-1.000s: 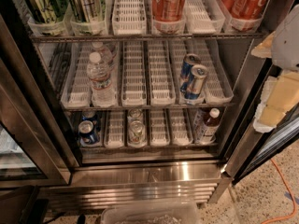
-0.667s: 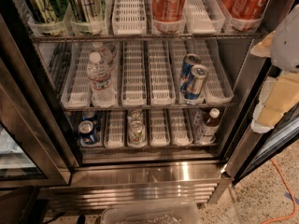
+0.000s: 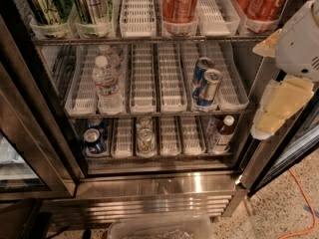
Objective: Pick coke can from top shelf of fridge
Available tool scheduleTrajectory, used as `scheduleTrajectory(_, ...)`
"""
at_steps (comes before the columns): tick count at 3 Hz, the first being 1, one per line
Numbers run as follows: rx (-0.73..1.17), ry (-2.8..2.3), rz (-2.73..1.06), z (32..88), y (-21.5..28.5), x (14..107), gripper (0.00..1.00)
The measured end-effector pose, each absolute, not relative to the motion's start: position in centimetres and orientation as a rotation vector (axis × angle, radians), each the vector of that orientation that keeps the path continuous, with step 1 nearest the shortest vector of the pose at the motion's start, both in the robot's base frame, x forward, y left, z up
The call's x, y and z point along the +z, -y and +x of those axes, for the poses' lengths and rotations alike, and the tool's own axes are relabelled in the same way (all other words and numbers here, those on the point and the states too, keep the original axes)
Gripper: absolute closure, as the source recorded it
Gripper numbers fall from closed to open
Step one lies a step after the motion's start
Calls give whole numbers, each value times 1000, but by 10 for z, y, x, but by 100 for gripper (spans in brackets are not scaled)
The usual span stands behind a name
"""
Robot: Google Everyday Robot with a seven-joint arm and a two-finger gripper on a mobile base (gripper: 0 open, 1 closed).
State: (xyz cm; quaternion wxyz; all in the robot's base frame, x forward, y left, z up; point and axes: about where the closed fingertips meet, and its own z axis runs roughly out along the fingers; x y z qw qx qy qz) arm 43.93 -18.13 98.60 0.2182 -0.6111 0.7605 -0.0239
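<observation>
The fridge point(image 3: 159, 185) stands open in front of me. Its top shelf point(image 3: 149, 39) carries white lane trays. One red coke can point(image 3: 180, 1) stands in a centre lane, and more coke cans point(image 3: 261, 1) stand in the right lane. Tall green-patterned cans point(image 3: 89, 1) fill the left lanes. All can tops are cut off by the upper edge of the view. My gripper point(image 3: 280, 108), a white body with pale yellowish parts, hangs at the right edge in front of the right door frame. It is below and to the right of the coke cans and touches none of them.
The middle shelf holds water bottles point(image 3: 107, 83) and blue-and-silver cans point(image 3: 207, 86). The bottom shelf holds small cans point(image 3: 144, 139) and a brown bottle point(image 3: 222, 133). The glass door point(image 3: 22, 143) stands at the left. A clear plastic bin point(image 3: 159, 228) and an orange cable point(image 3: 305, 203) lie on the floor.
</observation>
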Motion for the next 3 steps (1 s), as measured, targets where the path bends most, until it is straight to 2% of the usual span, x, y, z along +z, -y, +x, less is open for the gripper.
scheduleTrajectory(1, -18, -2085, -1642, 432, 164, 983, 0)
scheduleTrajectory(3, 83, -1920, -1471, 425, 88, 1001, 0)
